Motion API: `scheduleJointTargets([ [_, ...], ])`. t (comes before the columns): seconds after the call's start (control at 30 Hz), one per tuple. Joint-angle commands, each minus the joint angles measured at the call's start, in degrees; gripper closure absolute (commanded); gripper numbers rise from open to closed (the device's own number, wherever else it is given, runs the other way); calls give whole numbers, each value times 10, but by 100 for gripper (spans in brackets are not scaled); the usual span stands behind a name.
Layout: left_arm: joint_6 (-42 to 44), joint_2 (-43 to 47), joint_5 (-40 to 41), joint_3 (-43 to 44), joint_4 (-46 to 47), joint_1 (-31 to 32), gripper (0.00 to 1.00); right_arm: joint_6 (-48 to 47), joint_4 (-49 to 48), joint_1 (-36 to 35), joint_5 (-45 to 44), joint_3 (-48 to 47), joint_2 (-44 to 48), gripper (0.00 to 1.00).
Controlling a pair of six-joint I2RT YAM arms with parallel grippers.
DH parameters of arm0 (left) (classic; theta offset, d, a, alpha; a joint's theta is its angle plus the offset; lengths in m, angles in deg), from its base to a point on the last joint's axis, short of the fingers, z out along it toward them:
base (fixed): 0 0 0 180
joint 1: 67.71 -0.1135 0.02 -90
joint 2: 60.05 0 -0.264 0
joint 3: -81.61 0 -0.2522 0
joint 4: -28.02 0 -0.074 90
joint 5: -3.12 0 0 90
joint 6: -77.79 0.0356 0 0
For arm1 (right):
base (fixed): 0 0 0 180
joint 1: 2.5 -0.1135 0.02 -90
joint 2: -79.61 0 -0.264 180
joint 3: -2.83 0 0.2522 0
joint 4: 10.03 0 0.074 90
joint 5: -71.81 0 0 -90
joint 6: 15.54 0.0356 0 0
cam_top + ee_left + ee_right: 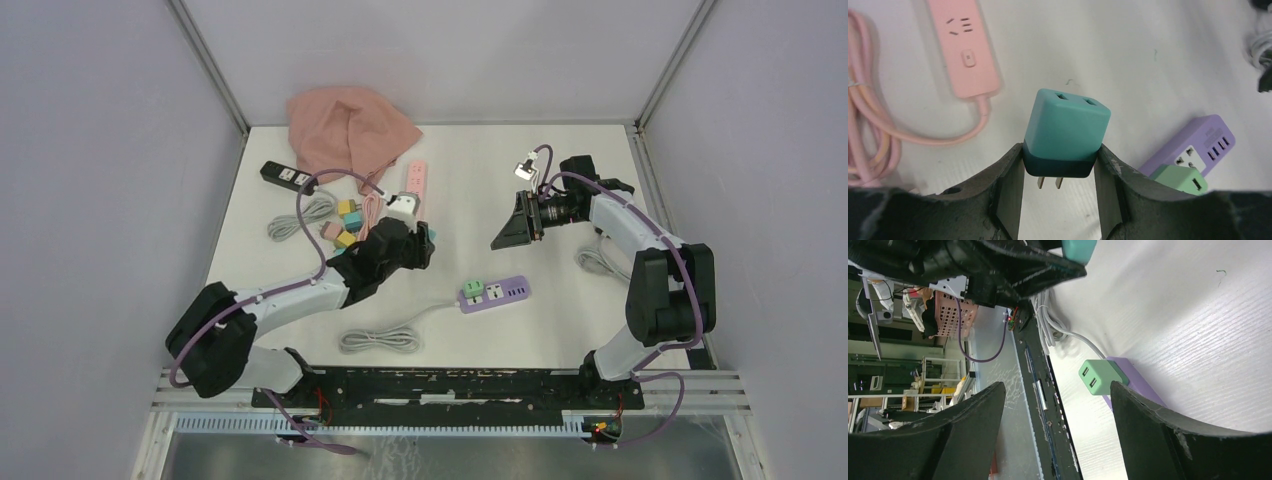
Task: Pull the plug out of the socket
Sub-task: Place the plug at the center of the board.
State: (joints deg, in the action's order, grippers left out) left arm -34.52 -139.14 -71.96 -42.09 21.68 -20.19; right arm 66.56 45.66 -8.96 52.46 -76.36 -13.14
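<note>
My left gripper (1060, 148) is shut on a teal plug (1066, 130) with a dark base, held above the table. Its two metal prongs hang bare between the fingers, in no socket. In the top view the left gripper (418, 243) hovers left of centre. A purple socket strip (495, 293) lies on the table with a green plug (472, 289) seated in it; the strip (1208, 137) and green plug (1180, 179) also show at the left wrist view's right. My right gripper (510, 230) hangs open and empty above the table, with the green plug (1100, 376) below it.
A pink socket strip (415, 180) lies at the back, its cord looped beside several coloured cubes (345, 225). A black strip (288, 177) and a pink cloth (350, 125) sit at the back left. A coiled grey cable (378, 340) lies near the front.
</note>
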Motion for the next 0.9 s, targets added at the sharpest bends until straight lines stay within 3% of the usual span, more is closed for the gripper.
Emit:
scheduleJointTargets([
  [0.0,-66,44,-39,-40,61,-62,97,-15,3,2,12,-19,6,17],
  [0.47,-129,76,-35,-117,63,-175,97,-23,9,2,10,-20,0,17],
  [0.87,-159,47,41,-82,-18,-206,97,-27,14,2,11,-22,-2,17],
])
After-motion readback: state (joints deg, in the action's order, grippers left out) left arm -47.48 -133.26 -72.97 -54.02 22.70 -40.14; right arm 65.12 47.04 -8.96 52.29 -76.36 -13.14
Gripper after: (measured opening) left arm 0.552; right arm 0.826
